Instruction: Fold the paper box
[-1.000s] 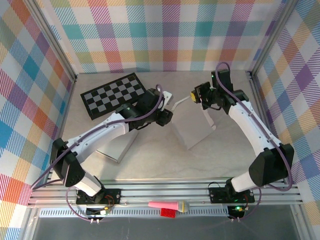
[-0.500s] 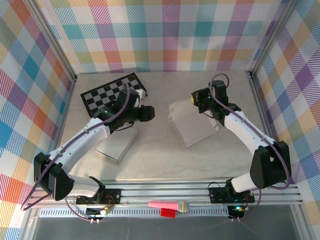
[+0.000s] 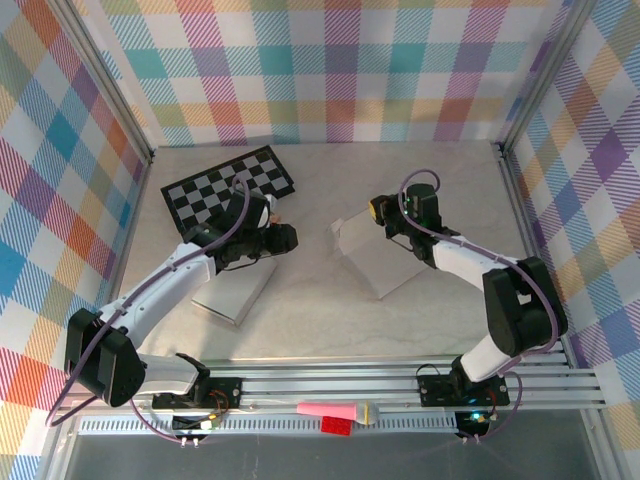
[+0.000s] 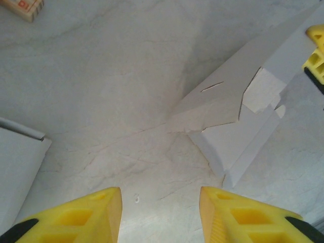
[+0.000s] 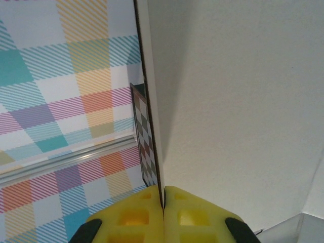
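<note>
**Paper box mid-desk, one wall pinched by the right arm**

- Paper box (image 3: 375,255): matte white card, thin and stiff, partly raised. It lies right of centre on the desk (image 3: 320,320). From the left wrist camera it shows creased flaps, a short cut slot and a ragged stepped edge where the panels overlap.
- Right fingers (image 5: 131,220): yellow moulded plastic, pressed together on the thin upright edge of a box panel. The card's dark cut edge runs straight down into the seam between them.
- Left fingers (image 4: 76,217): same yellow plastic, spread apart with nothing between them. They are over bare desk, apart from the box and pointing toward it.
- Desk surface: pale, smooth and faintly veined like marble.
- Around: a black-and-grey checkerboard (image 3: 228,185) lies flat at the back left. A second flat white card piece (image 3: 235,295) lies partly under the left arm (image 3: 180,275). A small tan block with red print (image 4: 23,7) lies near the board, possibly wood, though it is cut off by the frame edge.
- Pastel plaid walls (image 3: 330,60) enclose the cell.
- A pink and red item (image 3: 335,412) sits on the front rail.
</note>
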Controlling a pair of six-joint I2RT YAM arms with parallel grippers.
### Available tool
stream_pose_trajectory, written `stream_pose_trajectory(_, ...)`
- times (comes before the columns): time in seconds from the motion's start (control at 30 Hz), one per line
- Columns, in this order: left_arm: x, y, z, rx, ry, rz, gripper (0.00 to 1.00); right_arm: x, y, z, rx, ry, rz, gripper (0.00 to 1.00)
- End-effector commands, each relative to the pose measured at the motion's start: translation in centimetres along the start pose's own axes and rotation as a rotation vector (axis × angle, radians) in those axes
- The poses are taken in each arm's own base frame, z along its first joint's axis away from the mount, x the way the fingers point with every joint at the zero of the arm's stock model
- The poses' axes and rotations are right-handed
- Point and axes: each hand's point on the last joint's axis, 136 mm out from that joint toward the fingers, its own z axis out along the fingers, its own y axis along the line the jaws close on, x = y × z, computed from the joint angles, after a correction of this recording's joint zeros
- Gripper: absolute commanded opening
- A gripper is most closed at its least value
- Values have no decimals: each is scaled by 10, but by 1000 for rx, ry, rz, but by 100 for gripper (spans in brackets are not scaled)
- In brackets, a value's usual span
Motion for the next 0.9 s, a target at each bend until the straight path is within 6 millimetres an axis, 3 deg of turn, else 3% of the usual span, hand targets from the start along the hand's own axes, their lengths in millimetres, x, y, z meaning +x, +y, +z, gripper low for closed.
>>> stream_pose_trajectory(0.0,-1,3,1,8,-18,-4,43,9,1,2,-49,40,-53,0)
stream_pose_trajectory(0.53,12,6,31,44,35,31,40,25,-44,-3,-49,117,-98,0)
stream_pose_trajectory(0.87,35,-15,88,144,117,293,41,28,-47,-3,-38,148,-120,0)
